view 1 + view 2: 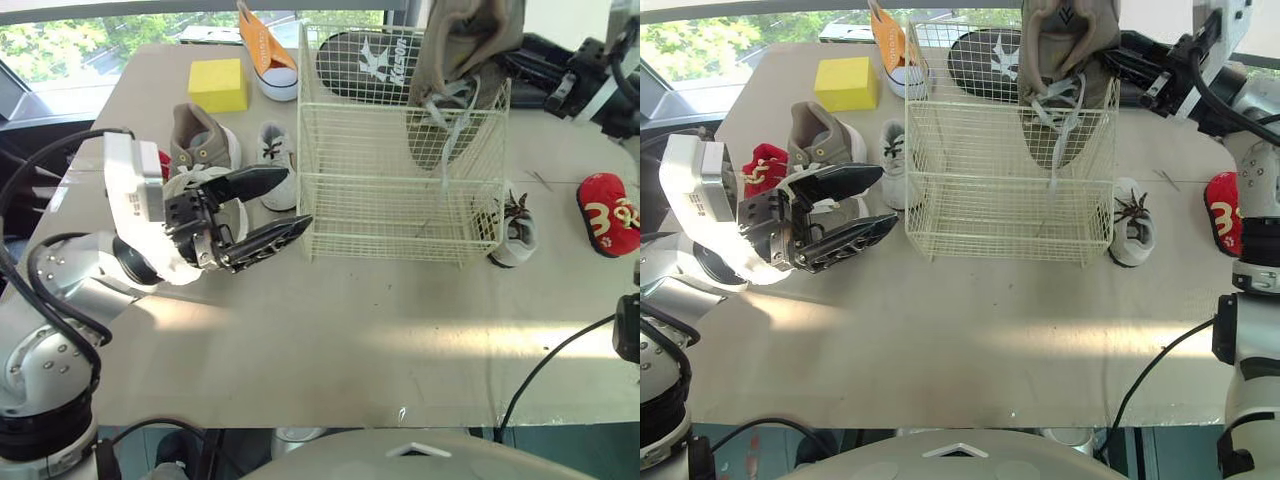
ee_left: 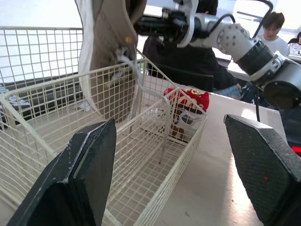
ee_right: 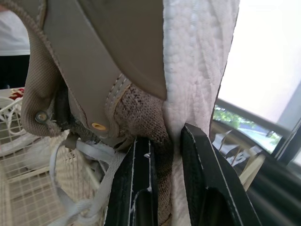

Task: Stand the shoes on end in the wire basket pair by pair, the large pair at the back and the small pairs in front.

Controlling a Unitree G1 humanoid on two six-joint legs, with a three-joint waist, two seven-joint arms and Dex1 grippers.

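While my right gripper (image 3: 164, 155) clenched the large tan shoe (image 1: 1065, 60) over the wire basket (image 1: 1010, 215), lowering toe-down at its far wall seemed best; left gripper (image 1: 295, 200) released.

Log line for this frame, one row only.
right gripper: shut on large tan shoe, toe-down in wire basket, rear right | left gripper: open, beside basket | second tan shoe: on table
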